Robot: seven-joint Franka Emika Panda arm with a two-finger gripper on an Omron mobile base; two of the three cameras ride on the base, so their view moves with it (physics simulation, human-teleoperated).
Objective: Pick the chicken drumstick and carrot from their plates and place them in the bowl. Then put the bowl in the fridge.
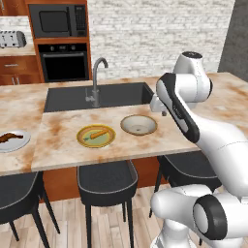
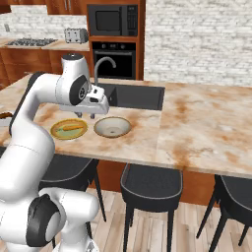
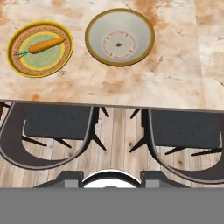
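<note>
Carrot (image 3: 42, 45) lies on the yellow-rimmed plate (image 3: 17, 65), near the counter's (image 1: 58, 145) front edge. Bowl (image 3: 94, 48) sits just beside that plate, apart from it, nothing in it. Drumstick (image 1: 10, 137) is on the grey-white plate (image 1: 22, 143) at the counter's left end. Gripper (image 2: 84, 114) hangs above the plate and bowl, holding nothing; can't tell its opening.

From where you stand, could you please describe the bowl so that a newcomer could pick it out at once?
Find the black sink set in the marble island counter. On the counter's near strip in front of it sit two round dishes side by side. The bowl is the right one: deeper, tan-rimmed, pale inside and empty, whereas the flat yellow-rimmed plate holds the carrot.
</note>
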